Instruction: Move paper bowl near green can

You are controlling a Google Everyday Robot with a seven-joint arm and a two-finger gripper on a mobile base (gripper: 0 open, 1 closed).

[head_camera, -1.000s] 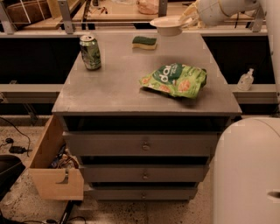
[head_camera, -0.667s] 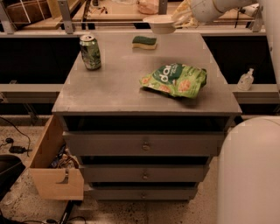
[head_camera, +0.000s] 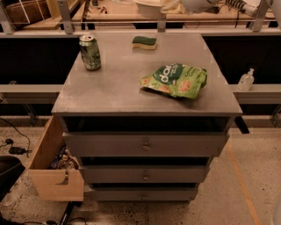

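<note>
The paper bowl (head_camera: pixel 148 7) is off-white and hangs in the air at the top edge of the camera view, above the far edge of the grey cabinet top (head_camera: pixel 118 83). My gripper (head_camera: pixel 172 5) is just to its right, mostly cut off by the frame, and shut on the bowl's rim. The green can (head_camera: pixel 90 52) stands upright at the far left of the cabinet top, well to the left of and below the bowl.
A green-and-yellow sponge (head_camera: pixel 144 42) lies at the far middle. A green snack bag (head_camera: pixel 174 80) lies at the right. A small bottle (head_camera: pixel 246 80) stands on the right ledge. A wooden box (head_camera: pixel 52 169) sits on the floor at left. Drawers (head_camera: pixel 145 145) face me.
My gripper has carried the bowl leftwards and higher, from above the far right of the top to above its far middle. The robot's white body has left the lower right of the view.
</note>
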